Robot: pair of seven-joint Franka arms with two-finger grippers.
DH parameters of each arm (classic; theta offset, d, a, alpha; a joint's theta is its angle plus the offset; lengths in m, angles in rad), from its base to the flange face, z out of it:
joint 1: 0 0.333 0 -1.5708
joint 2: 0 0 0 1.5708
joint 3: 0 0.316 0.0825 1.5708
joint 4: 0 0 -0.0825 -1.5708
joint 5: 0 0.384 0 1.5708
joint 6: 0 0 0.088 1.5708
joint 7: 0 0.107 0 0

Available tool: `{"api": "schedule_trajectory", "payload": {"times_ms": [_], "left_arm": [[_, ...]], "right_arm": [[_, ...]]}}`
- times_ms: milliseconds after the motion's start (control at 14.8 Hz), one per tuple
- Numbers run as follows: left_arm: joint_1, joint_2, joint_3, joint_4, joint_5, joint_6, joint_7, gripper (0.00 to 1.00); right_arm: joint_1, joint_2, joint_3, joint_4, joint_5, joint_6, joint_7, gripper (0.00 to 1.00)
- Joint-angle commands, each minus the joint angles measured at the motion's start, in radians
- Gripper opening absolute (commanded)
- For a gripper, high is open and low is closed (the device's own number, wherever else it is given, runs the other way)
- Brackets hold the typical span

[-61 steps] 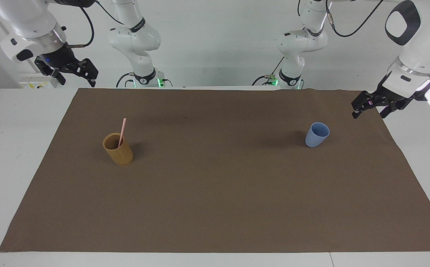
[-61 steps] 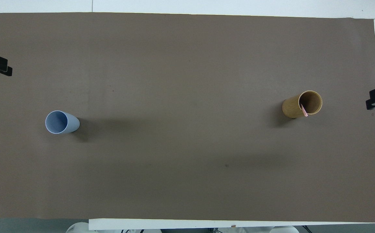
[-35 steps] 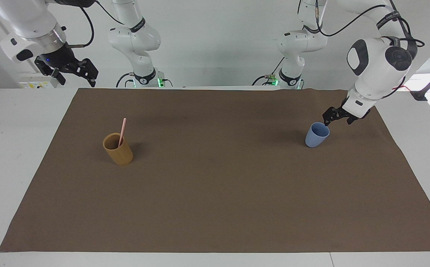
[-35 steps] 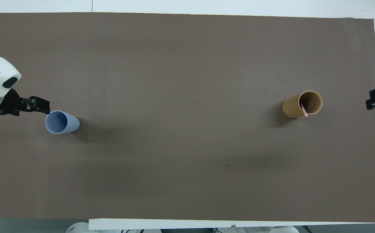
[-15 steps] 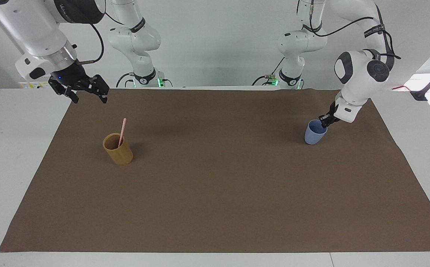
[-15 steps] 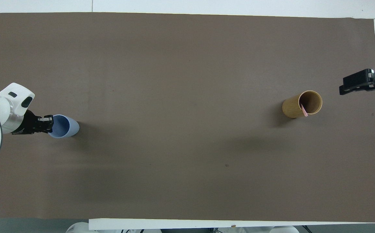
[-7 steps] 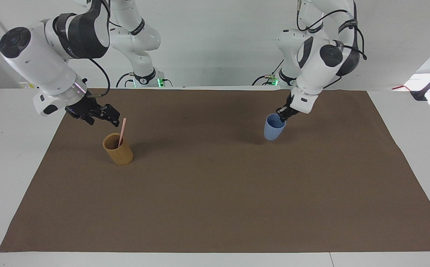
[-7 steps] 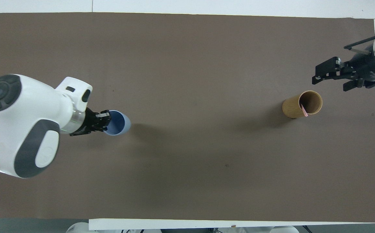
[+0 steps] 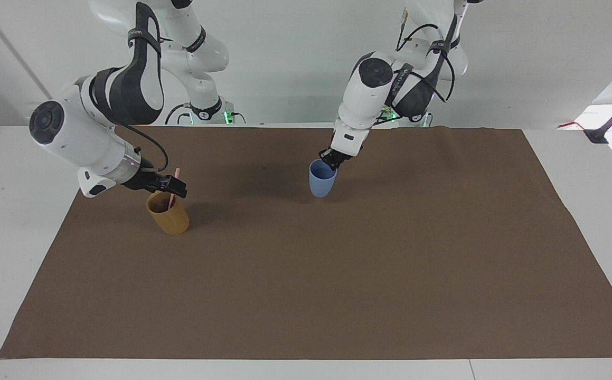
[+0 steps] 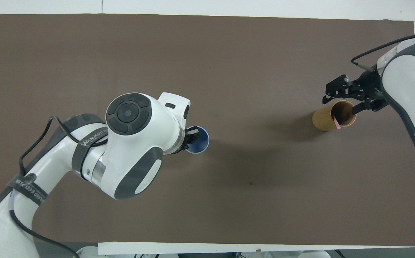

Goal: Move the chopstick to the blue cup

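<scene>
Left gripper (image 9: 332, 160), clenched, pinches your blue cup (image 9: 320, 186) by its rim, nine o'clock from overhead. Right gripper (image 9: 172, 188) hangs released at the chopstick (image 9: 177, 174).

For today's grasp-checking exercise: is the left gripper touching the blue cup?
Touching. In the facing view the left gripper is shut on the rim of the blue cup, with no gap visible; the overhead view shows its fingers at that rim.

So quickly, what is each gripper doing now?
Left gripper: shut on the blue cup rim.
Right gripper: open, near the chopstick.
</scene>
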Motion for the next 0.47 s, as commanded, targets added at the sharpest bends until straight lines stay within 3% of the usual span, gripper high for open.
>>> {"api": "schedule_trajectory", "payload": {"times_ms": [0,203,406], "left_arm": [[-0.034,0.024,0.02,-0.012,-0.002,0.04,-0.004,0.0],[-0.062,0.041,0.021,-0.02,-0.002,0.045,-0.007,0.01],[-0.06,0.041,0.021,-0.021,-0.002,0.051,-0.014,0.26]], "right_arm": [[-0.031,-0.057,0.006,-0.088,0.026,-0.017,0.011,0.99],[-0.042,-0.06,0.005,-0.094,0.027,-0.057,0.011,0.86],[-0.049,-0.066,0.005,-0.099,0.027,-0.09,0.011,0.69]]}}
